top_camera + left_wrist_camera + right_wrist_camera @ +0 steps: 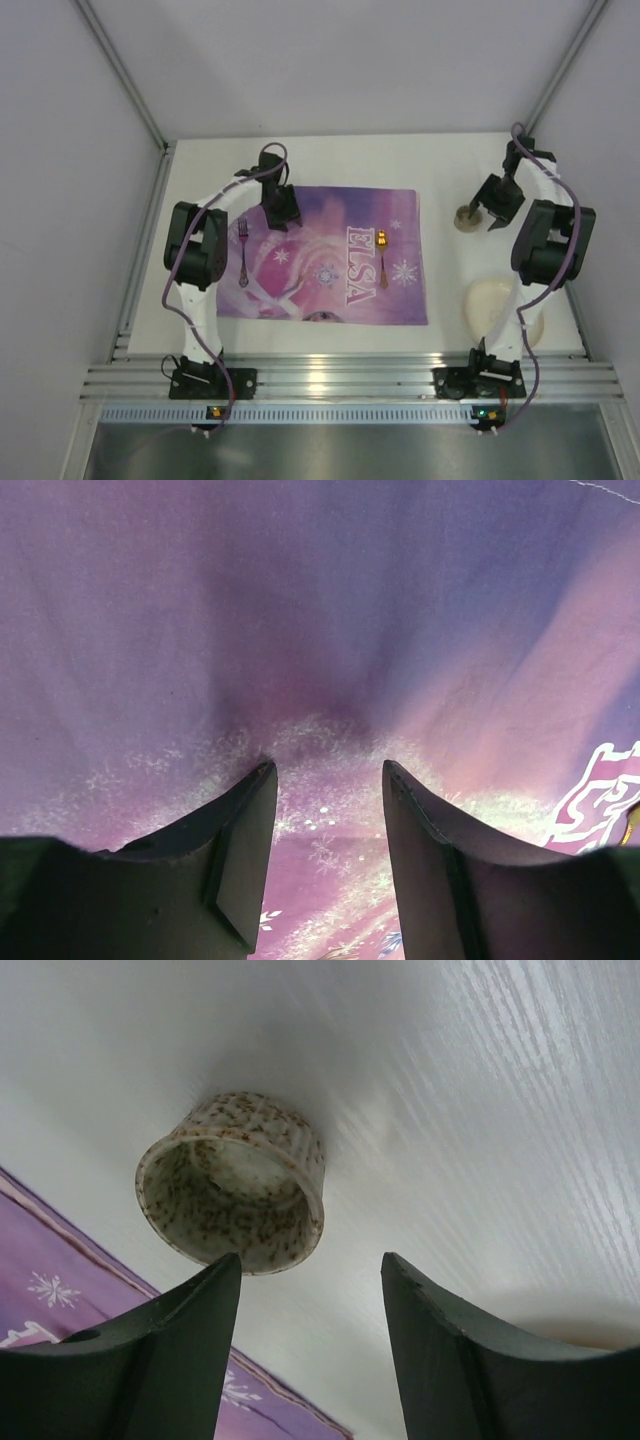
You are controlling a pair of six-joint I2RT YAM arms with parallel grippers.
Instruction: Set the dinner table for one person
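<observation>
Both jaws hover — dinner table (440,160) beneath.

Top view evenly lit from above; glare caught on aluminium rails (330,378) below placemat (320,255). Dim shadow pooled on placemat ahead of left gripper (330,770), itself rendered dark, soft-focused. Right of placemat, diffuse shadow cast beside speckled cup (235,1195); dinner table (500,1110) grain streaked, blurred.

Speckled glazed ceramic cup (235,1185), matt wood-grained dinner table (500,1110), creased cloth placemat (320,610)
</observation>
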